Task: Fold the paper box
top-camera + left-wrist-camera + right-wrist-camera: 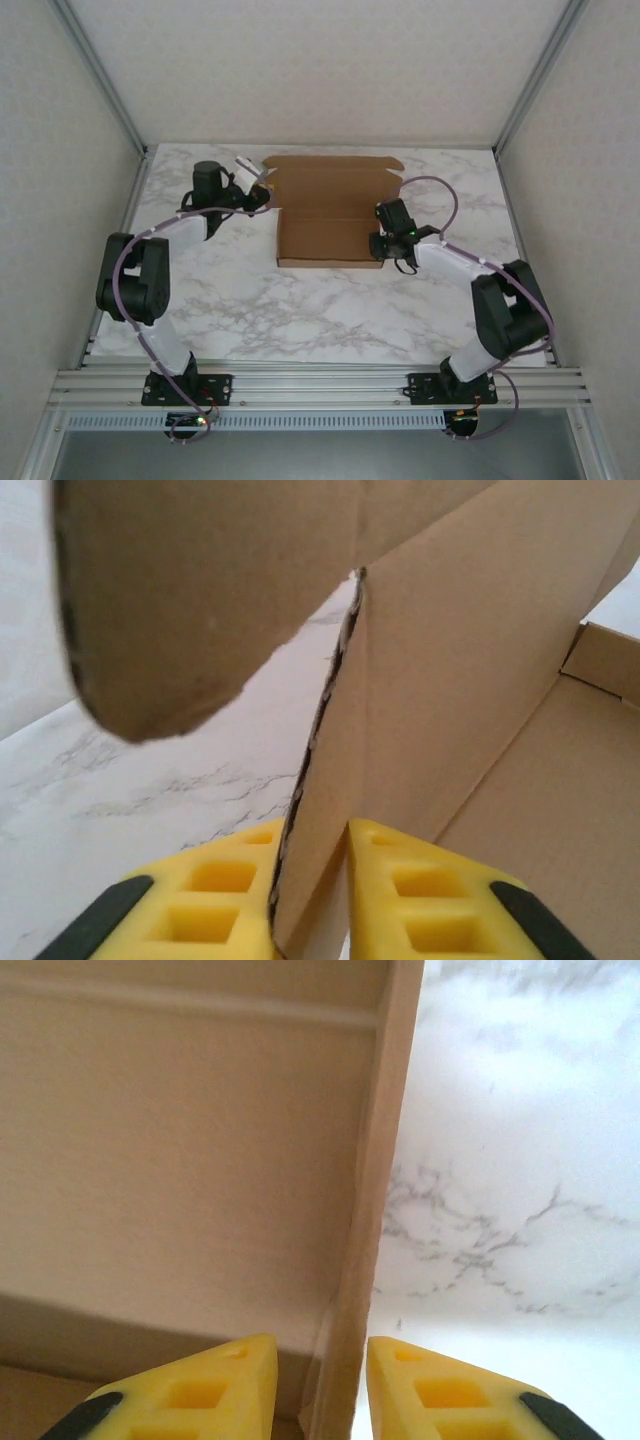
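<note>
**Item 1. Mounting rail**, 6 o'clock edge. It carries both arm bases.

**Item 2. Right gripper**, at the 4 o'clock corner of the paper box. The fingers stand narrow astride the right side wall. A slit of air shows on the inner side, so I judge it a guide and not a pinch.

**Item 3. The paper box**, brown cardboard, past table centre toward 12 o'clock. The tray part is near, with its walls partly stood up. The lid panel stands raised at its far edge, flaps spread.

**Item 4. Left gripper**, at the box's 10 o'clock corner. The fingers are closing astride the raised lid's left side flap, with a gap left. A round-tipped flap hangs loose just above (its free end is blurred).

**Step in hand (judged):** taking hold of the lid's side flaps; the lid is not yet closed.

**Next move calls for:** closing the left gripper on the lid's left flap while the right gripper leaves the side wall and goes up to the lid's right flap. The board will bend easily off-crease, so the closing must be slow.

**Item 5. Table**, white marble pattern, smooth, so the box may slide.

**Item 6. Enclosure:** pale panel walls at 9, 12 and 3 o'clock, in aluminium framing.
</note>
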You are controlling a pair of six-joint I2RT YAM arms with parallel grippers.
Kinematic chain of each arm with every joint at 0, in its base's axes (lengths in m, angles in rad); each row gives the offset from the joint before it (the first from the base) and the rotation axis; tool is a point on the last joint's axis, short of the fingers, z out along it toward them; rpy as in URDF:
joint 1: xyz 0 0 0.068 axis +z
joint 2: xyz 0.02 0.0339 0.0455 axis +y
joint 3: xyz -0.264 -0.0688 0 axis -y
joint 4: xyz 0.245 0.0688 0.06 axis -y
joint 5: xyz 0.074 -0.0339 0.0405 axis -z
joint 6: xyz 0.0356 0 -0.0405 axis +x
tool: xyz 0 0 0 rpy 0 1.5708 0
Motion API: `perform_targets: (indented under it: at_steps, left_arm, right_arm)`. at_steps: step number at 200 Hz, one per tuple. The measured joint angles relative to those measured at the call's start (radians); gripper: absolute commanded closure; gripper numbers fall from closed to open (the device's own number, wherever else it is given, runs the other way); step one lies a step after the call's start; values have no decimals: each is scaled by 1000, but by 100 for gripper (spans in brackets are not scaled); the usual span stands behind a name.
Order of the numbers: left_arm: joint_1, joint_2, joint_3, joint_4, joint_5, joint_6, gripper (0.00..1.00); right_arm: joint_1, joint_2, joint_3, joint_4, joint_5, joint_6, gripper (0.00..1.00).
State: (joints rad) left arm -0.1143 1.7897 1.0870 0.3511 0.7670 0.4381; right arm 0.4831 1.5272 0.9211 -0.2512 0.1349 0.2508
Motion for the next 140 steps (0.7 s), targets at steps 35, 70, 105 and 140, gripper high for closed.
perform_targets:
  at_steps: [35,70,105,140]
  left_arm:
    - [-9,10,24,-27,3,12,92]
    - [-9,10,26,-32,4,15,93]
    - [-14,6,7,-2,-7,11,96]
    - [-26,-18,-42,50,-38,-14,100]
  right_arm:
    - [2,-236,-113,116,79,17,38]
    - [-19,-343,-165,323,129,-111,27]
    - [-68,-259,-111,423,44,-280,28]
    - [-123,-202,-123,547,-55,-406,29]
